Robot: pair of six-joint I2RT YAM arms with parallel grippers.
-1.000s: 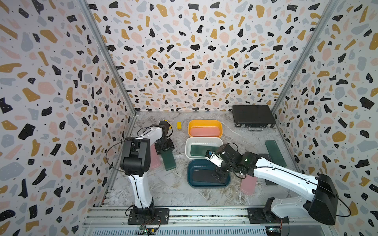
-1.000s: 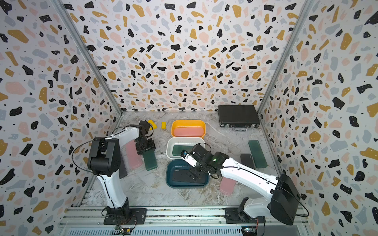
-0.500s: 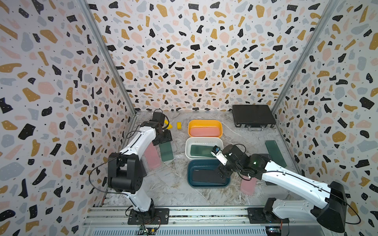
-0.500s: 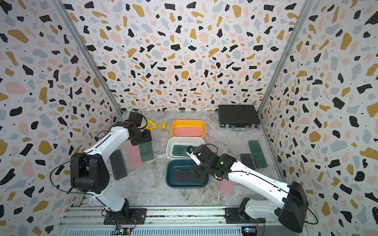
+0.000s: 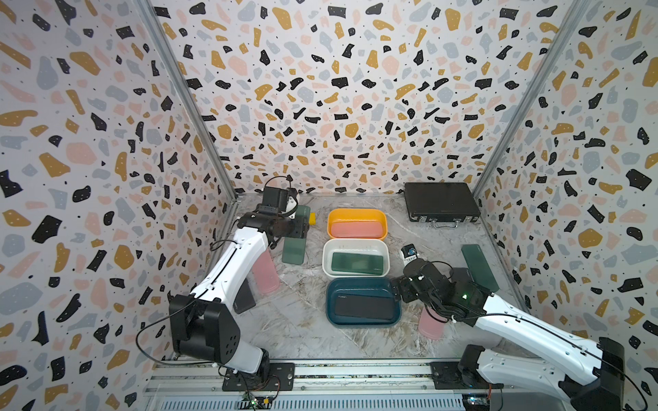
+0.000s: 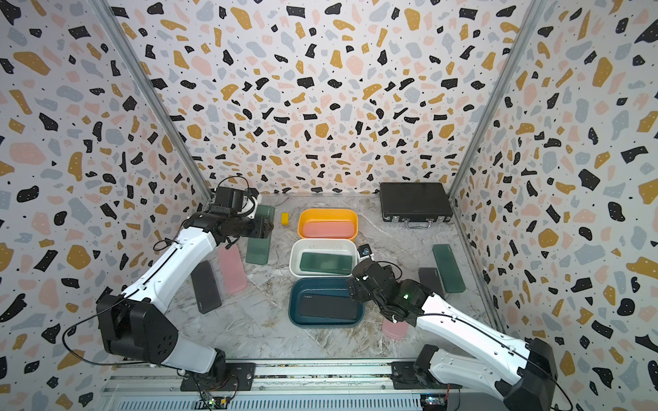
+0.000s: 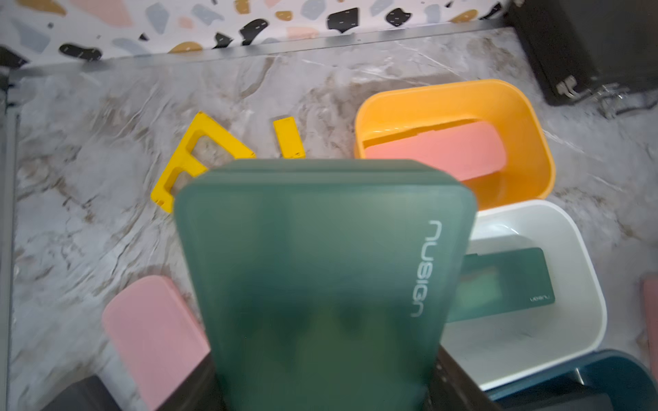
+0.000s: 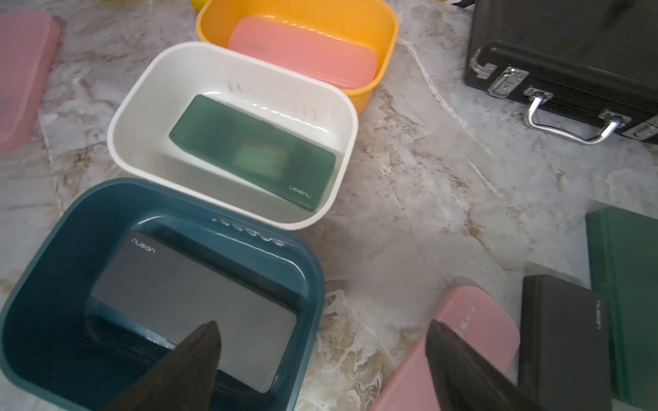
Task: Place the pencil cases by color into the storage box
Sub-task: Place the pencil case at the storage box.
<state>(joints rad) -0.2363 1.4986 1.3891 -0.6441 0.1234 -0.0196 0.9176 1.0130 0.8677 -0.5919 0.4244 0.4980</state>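
Near the left wall (image 5: 106,160), my left tool (image 5: 297,227) clamps a matte green pencil case (image 7: 320,267), seemingly airborne; my right tool (image 8: 320,327) gapes over the rim of the rounded blue bin (image 8: 53,284).

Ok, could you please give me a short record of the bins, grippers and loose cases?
orange bin: one pink case
white bin: one green case
blue bin: one black case
left gripper: shut on a green case
right gripper: open, empty
loose, left side: pink case, black case
loose, right side: green case, black case, pink case
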